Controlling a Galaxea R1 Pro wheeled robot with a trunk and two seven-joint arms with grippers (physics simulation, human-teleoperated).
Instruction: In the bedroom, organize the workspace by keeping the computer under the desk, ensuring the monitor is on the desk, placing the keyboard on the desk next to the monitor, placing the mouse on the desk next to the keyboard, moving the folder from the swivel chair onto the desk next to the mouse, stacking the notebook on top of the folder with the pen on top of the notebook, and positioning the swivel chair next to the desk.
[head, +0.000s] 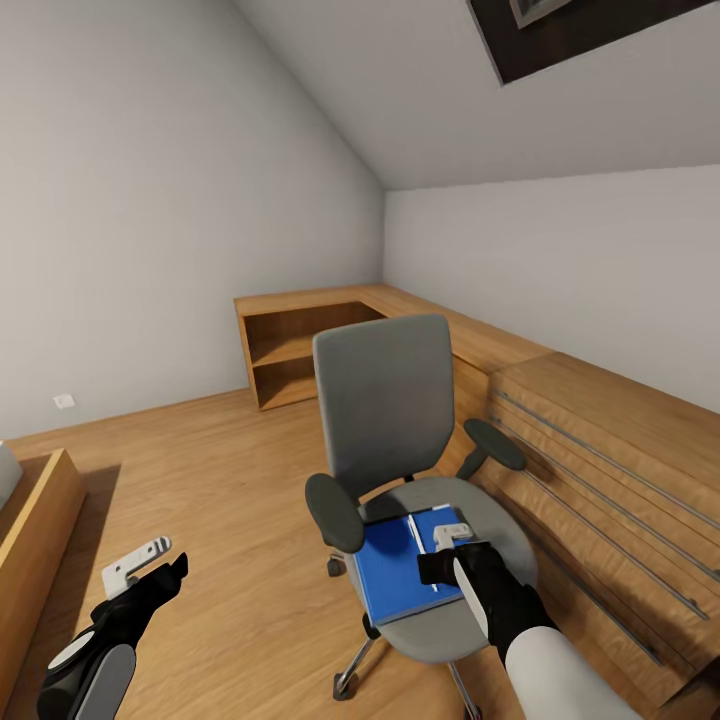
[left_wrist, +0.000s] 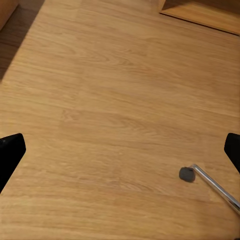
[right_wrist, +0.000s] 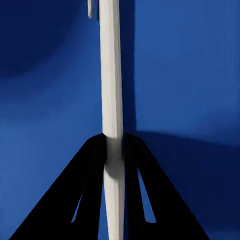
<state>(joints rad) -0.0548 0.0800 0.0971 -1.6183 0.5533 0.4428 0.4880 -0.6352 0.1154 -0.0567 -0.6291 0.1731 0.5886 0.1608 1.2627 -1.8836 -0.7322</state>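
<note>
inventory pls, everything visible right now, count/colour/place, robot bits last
swivel chair: 1, grey with black armrests, mid-floor, facing the robot
folder: 1, bright blue, flat on the chair seat
pen: 1, white, over the folder, pinched between the right fingers
long cabinet: 1, wood with metal rails, along the right wall
corner shelf unit: 1, wood, open, far corner
low wooden unit: 1, left edge
wall outlet: 1, white, low on the left wall
floor: wood planks
chair casters: 3, dark, on chrome legs
left gripper: open, above bare floor
right gripper: shut on the pen, over the seat
</note>
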